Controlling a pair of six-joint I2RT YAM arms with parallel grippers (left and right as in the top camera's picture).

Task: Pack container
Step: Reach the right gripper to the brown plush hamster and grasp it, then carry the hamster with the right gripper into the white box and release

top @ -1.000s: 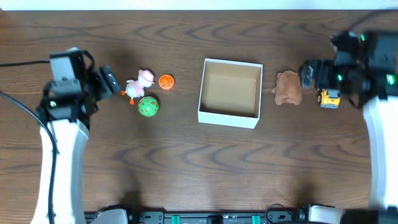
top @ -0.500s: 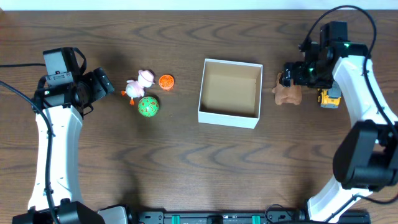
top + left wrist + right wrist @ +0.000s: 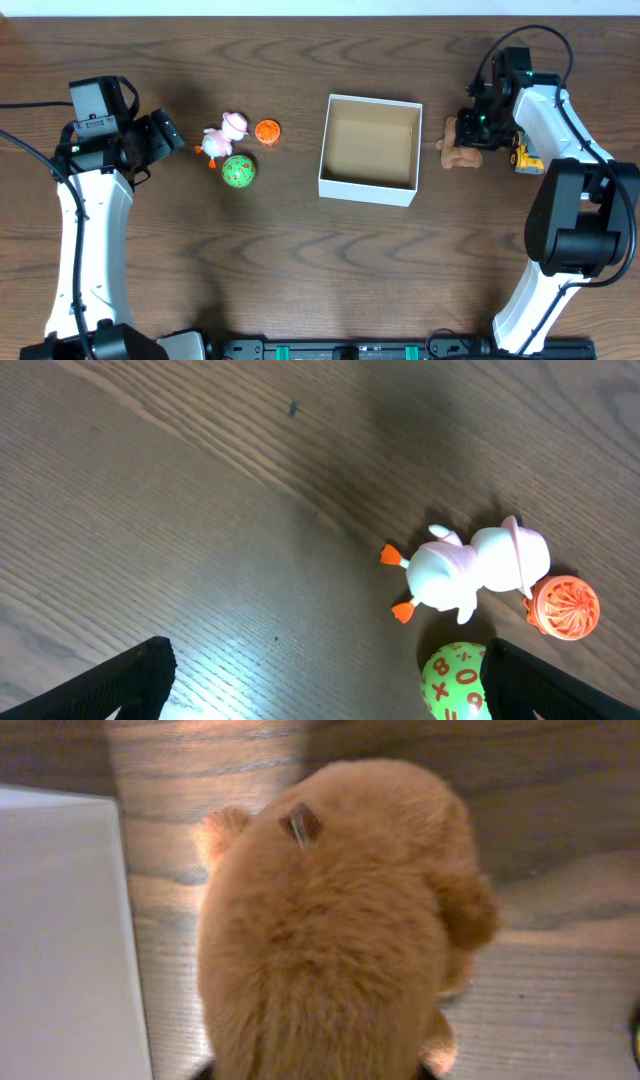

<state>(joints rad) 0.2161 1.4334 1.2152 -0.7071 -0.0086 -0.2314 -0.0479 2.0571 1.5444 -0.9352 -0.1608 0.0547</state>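
Observation:
The container (image 3: 368, 190), a white-walled box with a brown inside, stands mid-table with nothing in it; its white wall (image 3: 60, 940) fills the left of the right wrist view. Just right of it lies a brown plush toy (image 3: 462, 152). My right gripper (image 3: 478, 128) is down on the plush (image 3: 330, 920) and shut on it; the fur hides nearly all of both fingers (image 3: 315, 1072). At the left, my left gripper (image 3: 172, 130) hangs open (image 3: 330, 690) beside a white-and-pink duck (image 3: 465, 572), an orange ball (image 3: 563, 605) and a green number ball (image 3: 455, 680).
A small yellow toy vehicle (image 3: 530, 157) sits right of the plush, under the right arm. The duck (image 3: 225, 135), orange ball (image 3: 267, 131) and green ball (image 3: 238, 170) cluster between the left gripper and the container. Bare wood lies in front of the container.
My right gripper has come in over the brown plush toy and gone from open to shut on it. The left arm drew back slightly early on, then stayed still and open.

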